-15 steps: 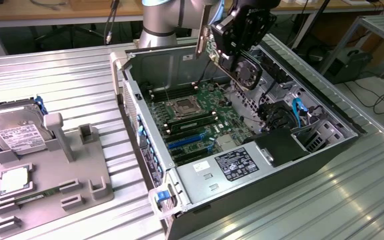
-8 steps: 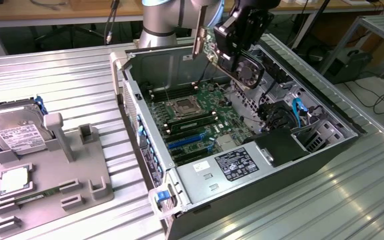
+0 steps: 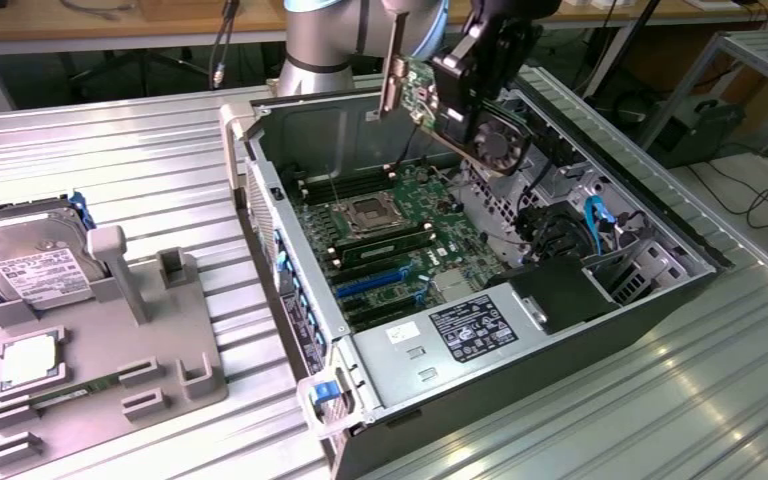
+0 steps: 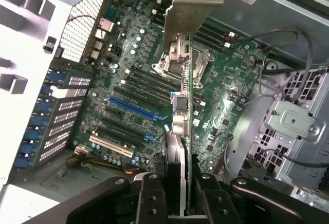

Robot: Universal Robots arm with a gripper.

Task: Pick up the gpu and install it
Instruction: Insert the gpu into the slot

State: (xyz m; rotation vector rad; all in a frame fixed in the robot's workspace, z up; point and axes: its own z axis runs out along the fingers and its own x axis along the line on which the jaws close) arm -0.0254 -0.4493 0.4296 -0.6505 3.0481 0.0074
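My gripper (image 3: pixel 471 75) is shut on the gpu (image 3: pixel 444 100), a green card with a black round fan (image 3: pixel 498 142) and a silver end bracket (image 3: pixel 391 70). The card hangs tilted in the air above the open computer case (image 3: pixel 264 200), over the far part of the large green motherboard (image 3: pixel 384 235). In the wrist view the gpu (image 4: pixel 188 111) shows edge-on between my black fingers (image 4: pixel 151 201), with its bracket (image 4: pixel 193 3) at the far end. Below it lies the motherboard (image 4: pixel 139 75) with a blue expansion slot (image 4: pixel 134 109).
A silver hard drive (image 3: pixel 31 265) leans on a grey fixture (image 3: pixel 104 340) at the exterior view's left, with a CPU (image 3: pixel 31 362) in front of it. Inside the case are a labelled power supply (image 3: pixel 471 335), black and blue cables (image 3: pixel 591 225) and a drive cage (image 4: pixel 293 126).
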